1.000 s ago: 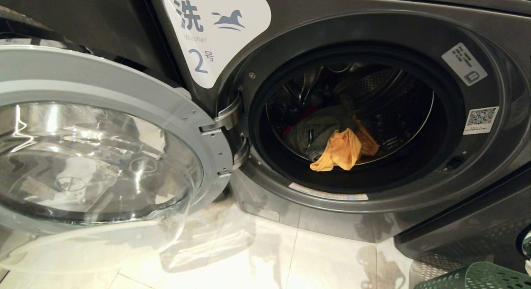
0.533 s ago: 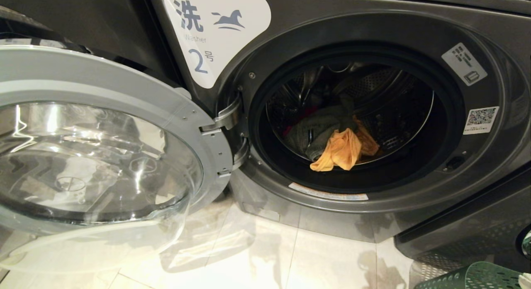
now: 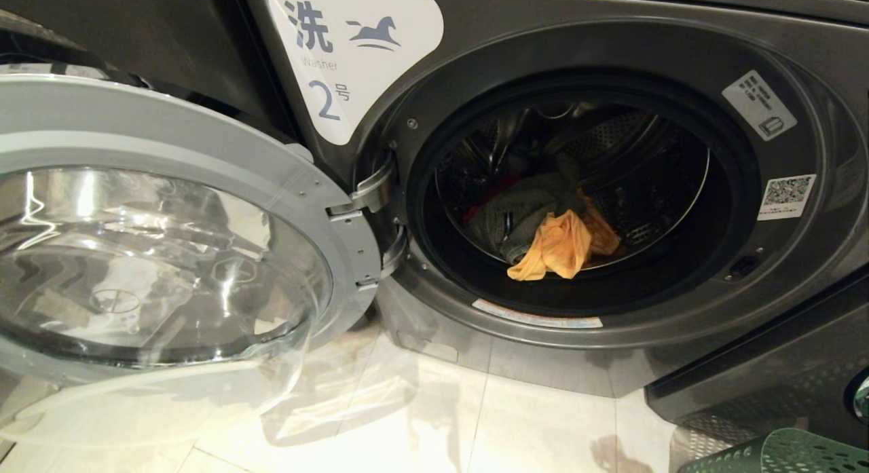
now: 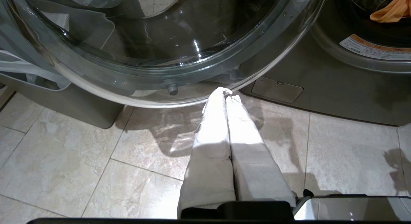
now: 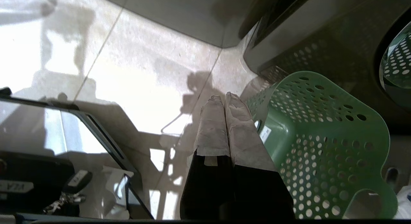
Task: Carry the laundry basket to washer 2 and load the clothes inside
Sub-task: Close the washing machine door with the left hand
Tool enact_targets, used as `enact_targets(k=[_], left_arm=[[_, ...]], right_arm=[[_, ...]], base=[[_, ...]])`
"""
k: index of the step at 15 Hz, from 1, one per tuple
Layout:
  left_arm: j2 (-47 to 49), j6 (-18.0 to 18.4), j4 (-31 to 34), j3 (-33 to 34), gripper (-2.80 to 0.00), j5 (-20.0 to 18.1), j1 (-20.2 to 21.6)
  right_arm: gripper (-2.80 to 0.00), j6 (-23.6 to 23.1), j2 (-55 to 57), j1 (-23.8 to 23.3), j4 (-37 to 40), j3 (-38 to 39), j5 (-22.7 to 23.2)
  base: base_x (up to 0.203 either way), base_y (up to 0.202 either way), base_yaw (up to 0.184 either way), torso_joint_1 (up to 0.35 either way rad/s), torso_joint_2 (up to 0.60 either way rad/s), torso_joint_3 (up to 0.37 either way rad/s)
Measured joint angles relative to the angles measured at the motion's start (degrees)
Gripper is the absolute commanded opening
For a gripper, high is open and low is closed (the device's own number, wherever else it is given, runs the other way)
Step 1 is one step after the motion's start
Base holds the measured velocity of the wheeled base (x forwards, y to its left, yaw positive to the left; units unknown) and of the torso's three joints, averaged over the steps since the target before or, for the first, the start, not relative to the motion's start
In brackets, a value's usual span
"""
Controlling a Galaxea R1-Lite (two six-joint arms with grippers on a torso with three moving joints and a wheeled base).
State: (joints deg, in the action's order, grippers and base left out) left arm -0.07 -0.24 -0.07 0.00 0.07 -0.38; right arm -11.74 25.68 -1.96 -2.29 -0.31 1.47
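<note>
washer body: dark grey washer 2 (image 3: 611, 25), smooth painted metal, satin sheen
door: round glass door (image 3: 149, 256), clear glossy glass in a matt silver-grey ring
drum: perforated steel drum (image 3: 652, 181), shiny metal
label: white label (image 3: 353, 45) at 11 o'clock of the opening, smooth, matt
clothes: yellow-orange garment (image 3: 558, 250) and grey-green garment (image 3: 516, 215), soft matt cloth
basket: green perforated laundry basket (image 5: 321, 134), smooth plastic, slight gloss
floor: beige floor tiles (image 4: 80, 172), smooth, low sheen
fingers: left gripper (image 4: 226, 93) and right gripper (image 5: 223, 98), wrapped in pale, matt, wrinkled cloth-like covering
</note>
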Motion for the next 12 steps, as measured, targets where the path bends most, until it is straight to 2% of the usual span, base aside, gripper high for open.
enact_targets(k=[3, 6, 12], left_arm=[[0.0, 0.0, 0.0, 0.0, -2.8, 0.0, 0.0], [0.0, 0.0, 0.0, 0.0, -2.8, -0.02, 0.02], [0.0, 0.0, 0.0, 0.0, -2.8, 0.0, 0.02]], right_arm=[[-2.8, 0.33, -6.78, -1.34, 2.07, 0.21, 1.42], [-2.8, 0.06, -10.5, 1.23, 2.19, 0.26, 1.77], [-2.8, 0.09, -19.18, 2.06, 2.33, 0.31, 1.84]], base=[[0.0, 0.0, 0.0, 0.0, 0.0, 0.0], [0.0, 0.0, 0.0, 0.0, 0.0, 0.0], [0.0, 0.0, 0.0, 0.0, 0.0, 0.0]])
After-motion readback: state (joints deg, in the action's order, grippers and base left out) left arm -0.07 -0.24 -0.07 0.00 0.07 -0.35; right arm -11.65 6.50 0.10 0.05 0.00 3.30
